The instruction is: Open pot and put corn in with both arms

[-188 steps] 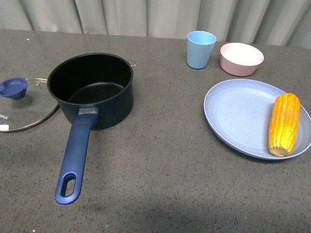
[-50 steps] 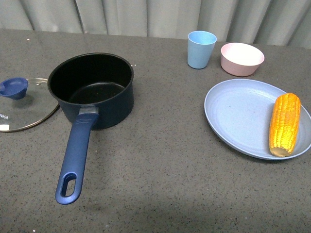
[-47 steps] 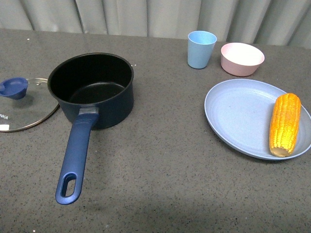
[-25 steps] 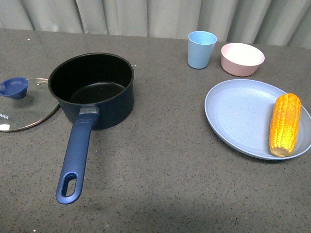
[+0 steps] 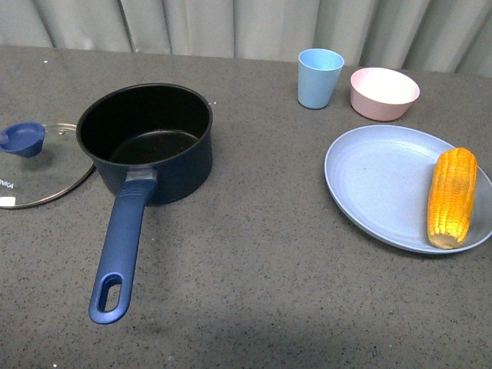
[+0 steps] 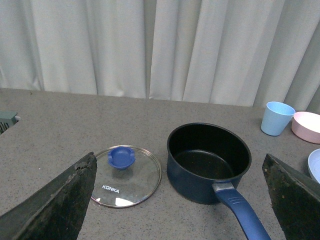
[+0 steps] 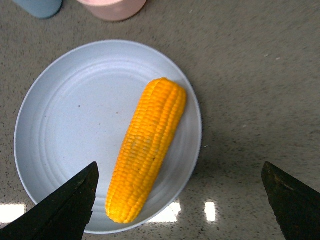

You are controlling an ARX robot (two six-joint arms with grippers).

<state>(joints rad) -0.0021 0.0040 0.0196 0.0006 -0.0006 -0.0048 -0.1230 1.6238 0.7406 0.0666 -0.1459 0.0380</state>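
The dark navy-blue round saucepan (image 5: 146, 138) is sitting uncovered beside its round glass lid (image 5: 46, 175) and the yellow-orange corn cob (image 5: 452, 197) is lying on the pale blue round plate (image 5: 377, 177), while only the wrist views are showing the black left gripper (image 6: 178, 156) and black right gripper (image 7: 179, 165), both gaping wide and empty.

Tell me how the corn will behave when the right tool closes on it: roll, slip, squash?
Likely to roll: the corn is a round cob lying loose on the smooth plate, so a sideways nudge could spin it. Probably stiff, since it lies straight. The bumpy kernel rows should give the open right tool some grip, though they look glossy.
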